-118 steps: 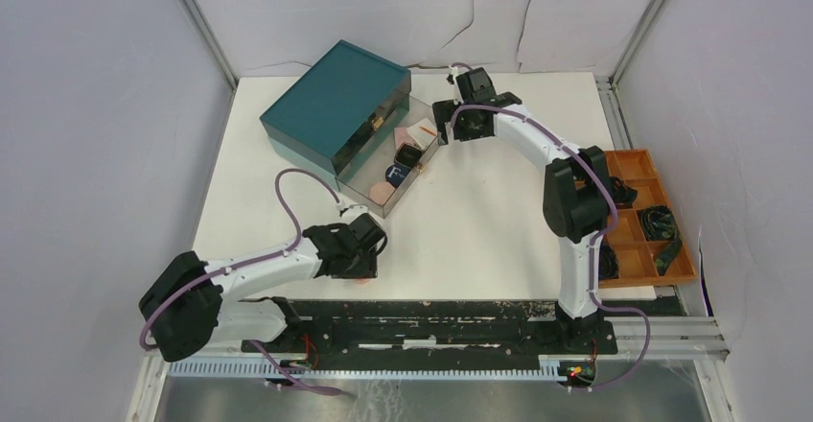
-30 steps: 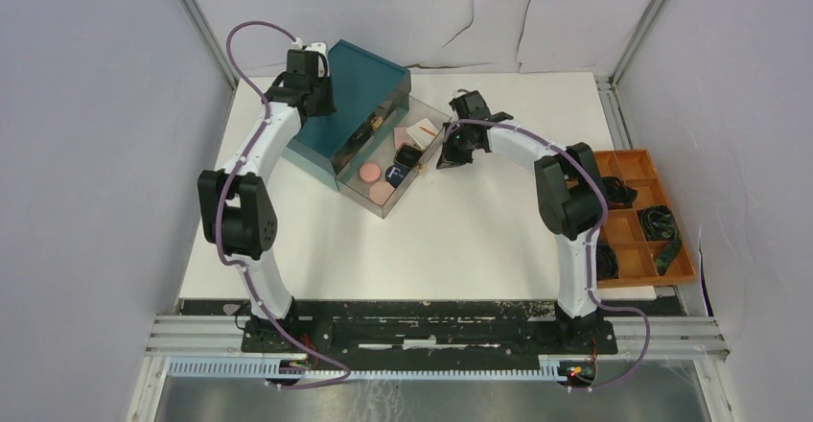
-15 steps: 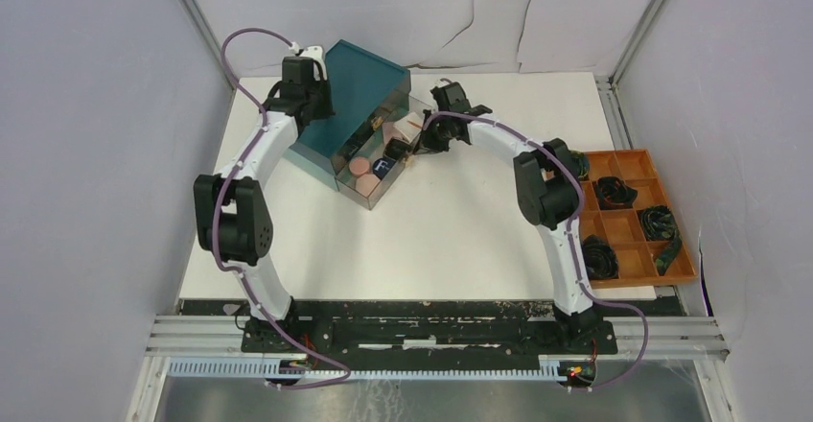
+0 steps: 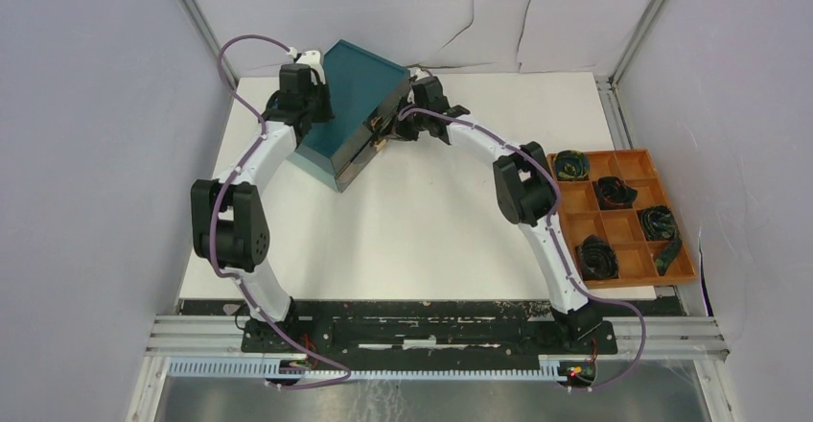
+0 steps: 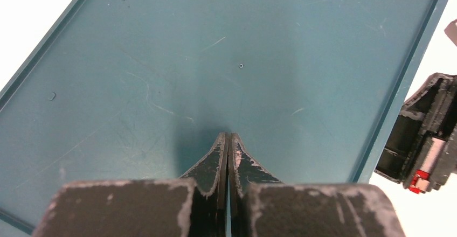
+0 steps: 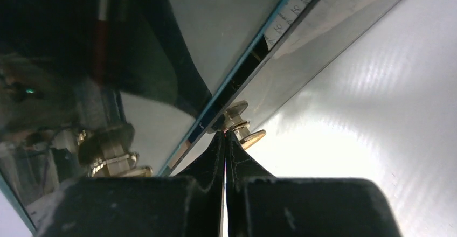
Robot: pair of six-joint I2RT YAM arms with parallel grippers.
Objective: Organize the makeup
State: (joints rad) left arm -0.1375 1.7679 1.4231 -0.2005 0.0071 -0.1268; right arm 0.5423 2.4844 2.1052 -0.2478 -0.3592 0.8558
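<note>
Change: drawer [image 4: 372, 134] now almost inside teal box [image 4: 357, 91], upper centre — we see no makeup; stowing looks done.
Left fingers [image 5: 214, 163]: closed, empty, on the box.
Right fingers [image 6: 215, 156]: closed, empty — at knob [image 6: 241, 126].

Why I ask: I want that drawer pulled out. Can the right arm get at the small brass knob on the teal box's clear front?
Probably yes: the right gripper, shut, sits right at the small brass knob, nothing between; it must open to grasp it.
</note>
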